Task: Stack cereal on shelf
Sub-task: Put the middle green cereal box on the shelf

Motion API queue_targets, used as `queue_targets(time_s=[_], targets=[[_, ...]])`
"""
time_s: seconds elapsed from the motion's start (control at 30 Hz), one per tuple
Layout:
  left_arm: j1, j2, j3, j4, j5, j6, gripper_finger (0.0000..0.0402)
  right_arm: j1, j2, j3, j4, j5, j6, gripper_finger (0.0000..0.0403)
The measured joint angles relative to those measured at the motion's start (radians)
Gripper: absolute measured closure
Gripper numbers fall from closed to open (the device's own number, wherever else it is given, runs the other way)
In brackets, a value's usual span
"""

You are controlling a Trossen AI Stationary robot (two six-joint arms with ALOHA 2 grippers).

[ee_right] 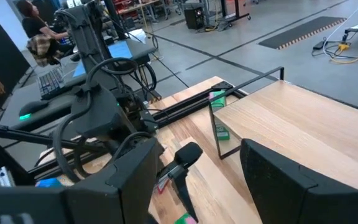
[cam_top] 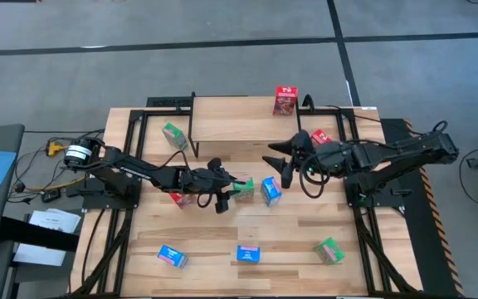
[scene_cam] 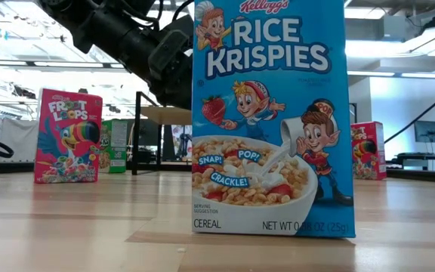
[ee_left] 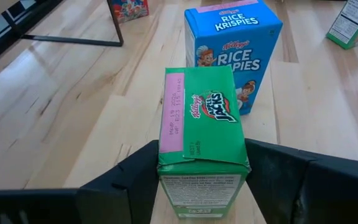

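My left gripper (cam_top: 229, 196) reaches in from the table's left at mid-table and is shut on a green cereal box (ee_left: 201, 134), which is also visible from above (cam_top: 243, 189). A blue cereal box (ee_left: 232, 50) stands just beyond it. The shelf (cam_top: 231, 118) stands at the far middle and carries one red cereal box (cam_top: 285, 101). My right gripper (cam_top: 280, 163) hovers open and raised to the right of the shelf's front, with nothing between its fingers. My left gripper pinches the green box between its two fingers, one on the pink-striped side (ee_left: 164, 155) and one on the opposite side (ee_left: 246, 155), at the box's end nearest the wrist. The fingers come slanting down from the table's left. The logo face is up; the underside is hidden.
Loose boxes lie around: a green one (cam_top: 173, 134) by the shelf's left legs, a red one (cam_top: 181, 198) under my left arm, a red one (cam_top: 322, 137) beneath my right arm, two blue ones (cam_top: 171, 257) (cam_top: 248, 253) and a green one (cam_top: 329, 250) near the front edge. A person (ee_right: 33, 25) sits beyond the table.
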State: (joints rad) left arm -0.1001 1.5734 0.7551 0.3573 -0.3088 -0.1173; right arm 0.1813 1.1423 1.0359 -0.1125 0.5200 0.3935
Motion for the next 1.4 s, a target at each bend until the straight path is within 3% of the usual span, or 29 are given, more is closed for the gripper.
queue_targets(time_s=[0.33,0.6,0.77,0.93,1.13,1.23,1.4], targets=[[0.012,-0.076,-0.001,-0.001,0.017,0.066,0.0206,0.034,0.0,0.0,0.001,0.0,0.0,0.0147],[0.082,-0.245,-0.001,-0.006,0.016,0.179,0.0207,0.046,0.0,0.0,0.002,0.0,0.0,0.0147],[0.153,-0.369,0.001,-0.009,0.016,0.337,0.0207,0.047,0.0,0.0,0.003,0.001,-0.001,0.0147],[0.259,-0.451,0.094,-0.112,0.013,0.442,0.0207,0.047,0.0,0.0,0.003,0.001,-0.001,0.0147],[0.402,-0.447,0.268,-0.255,0.019,0.544,0.0207,0.047,0.0,0.0,0.001,0.001,-0.001,0.0147],[0.484,-0.428,0.337,-0.316,0.085,0.551,0.0207,0.047,0.002,0.0,0.001,0.001,-0.001,0.0147],[0.617,-0.377,0.413,-0.37,0.282,0.535,0.0207,0.049,0.009,0.001,0.0,0.001,-0.001,0.0147]])
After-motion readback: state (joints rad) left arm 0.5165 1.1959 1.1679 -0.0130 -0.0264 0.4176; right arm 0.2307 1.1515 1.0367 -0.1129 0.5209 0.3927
